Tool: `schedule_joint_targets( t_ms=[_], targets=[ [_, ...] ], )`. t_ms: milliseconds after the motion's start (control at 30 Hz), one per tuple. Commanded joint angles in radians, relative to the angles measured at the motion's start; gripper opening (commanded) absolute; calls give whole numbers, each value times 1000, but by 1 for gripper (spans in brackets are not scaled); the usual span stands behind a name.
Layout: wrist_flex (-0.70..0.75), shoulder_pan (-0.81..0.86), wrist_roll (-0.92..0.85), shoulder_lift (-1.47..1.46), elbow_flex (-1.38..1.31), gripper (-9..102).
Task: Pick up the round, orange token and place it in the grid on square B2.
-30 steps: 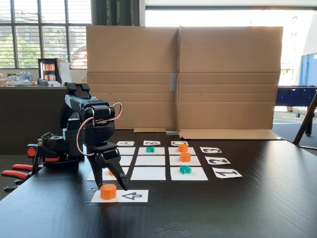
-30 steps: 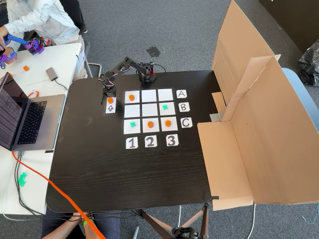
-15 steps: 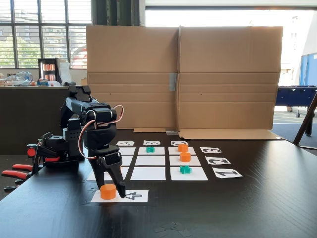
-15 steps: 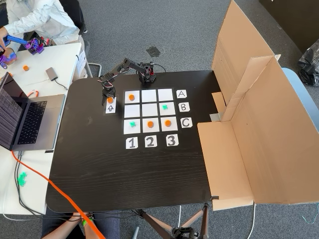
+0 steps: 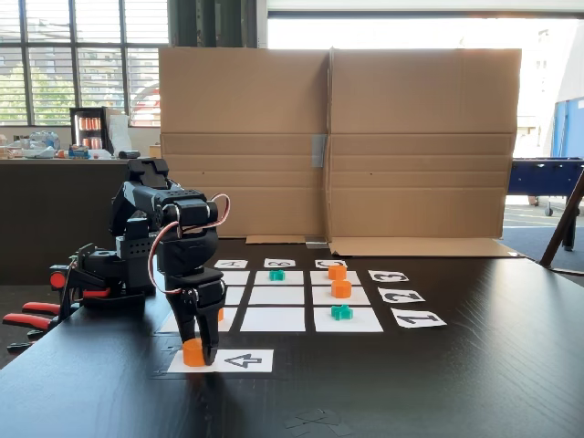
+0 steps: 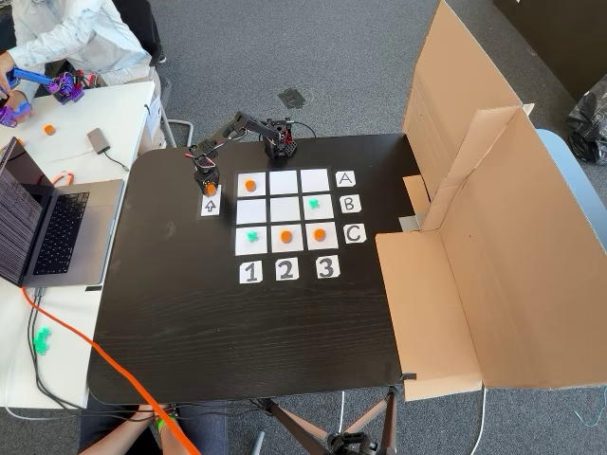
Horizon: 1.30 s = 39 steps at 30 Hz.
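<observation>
Straddling the orange token [image 5: 192,352], the gripper [image 5: 199,356] fingers partly hide it.

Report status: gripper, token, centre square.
Gripper down on arrow card, fingers closed around orange token. Token not lifted. Centre square bare, nothing in the way.

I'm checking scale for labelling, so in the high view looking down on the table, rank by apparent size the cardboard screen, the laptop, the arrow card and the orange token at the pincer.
Largest to smallest:
1. Cardboard screen
2. Laptop
3. Arrow card
4. Orange token between the pincer fingers
</observation>
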Motion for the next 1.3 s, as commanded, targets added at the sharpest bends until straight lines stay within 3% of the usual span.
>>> schedule_joint_targets(
  t_ms=[0,1267],
  targets=[
    [-6,3,0,21,-21,-1],
    [32,41,20,640,202,-1]
  ],
)
